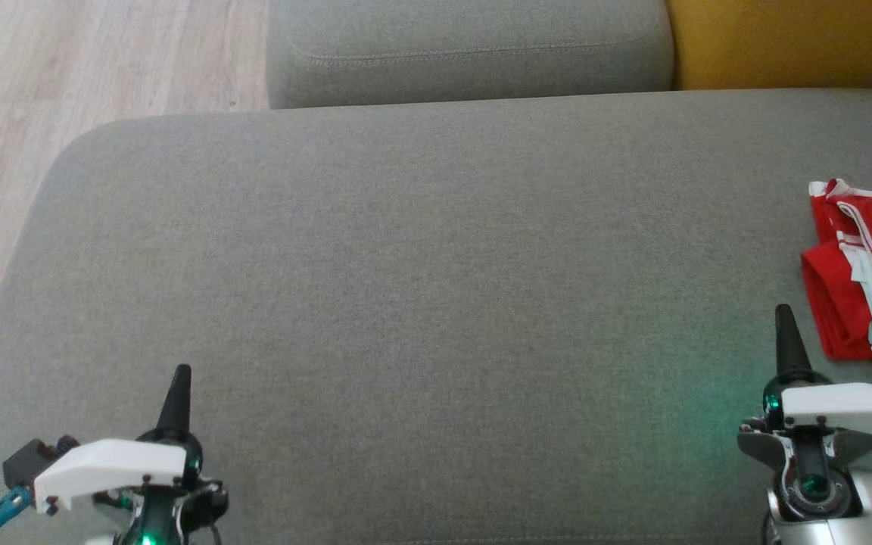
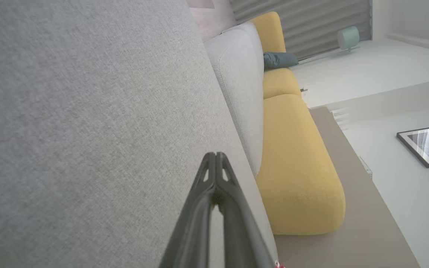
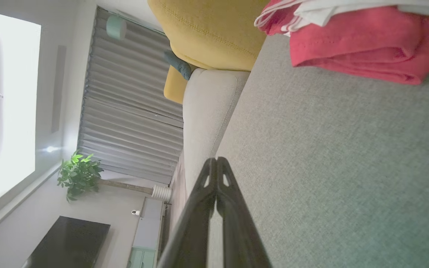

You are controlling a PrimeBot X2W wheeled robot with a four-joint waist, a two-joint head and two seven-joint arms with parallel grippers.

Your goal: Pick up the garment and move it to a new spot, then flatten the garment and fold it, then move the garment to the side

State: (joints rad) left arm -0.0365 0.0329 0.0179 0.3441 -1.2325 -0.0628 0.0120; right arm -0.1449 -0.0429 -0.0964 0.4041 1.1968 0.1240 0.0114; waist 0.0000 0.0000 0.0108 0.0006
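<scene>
**Both grippers closed above the grey sofa seat; garment at the right margin**

Head view. The left gripper (image 1: 181, 372) and the right gripper (image 1: 784, 312) stand at the lower left and lower right above a broad grey seat cushion (image 1: 421, 288). Each pair of dark fingers is pressed together into a single point, with nothing between them. The garment (image 1: 871, 257), red with white stripes, lies folded in a compact stack on the seat cushion at the right edge of the view, partly cut off by the frame. It sits just beside the right gripper, up and to that gripper's right; no contact between the two is visible. The left gripper is well apart from it, across the width of the seat. Behind the seat cushion runs a grey back cushion (image 1: 466, 53), with a yellow sofa section (image 1: 792, 42) to its right and pale wood floor (image 1: 65, 91) to its left.

Left wrist view. The closed fingers point along the grey fabric toward the yellow sofa section, on which a teal pillow (image 2: 279, 59) rests. Framed pictures (image 2: 426, 143) hang on the white wall.

Right wrist view. The closed fingertips hover over grey fabric, and the garment lies ahead of them at the upper right, apart from the tips. A potted plant (image 3: 78, 173) and a grey pleated curtain (image 3: 132, 108) show in the room beyond.
</scene>
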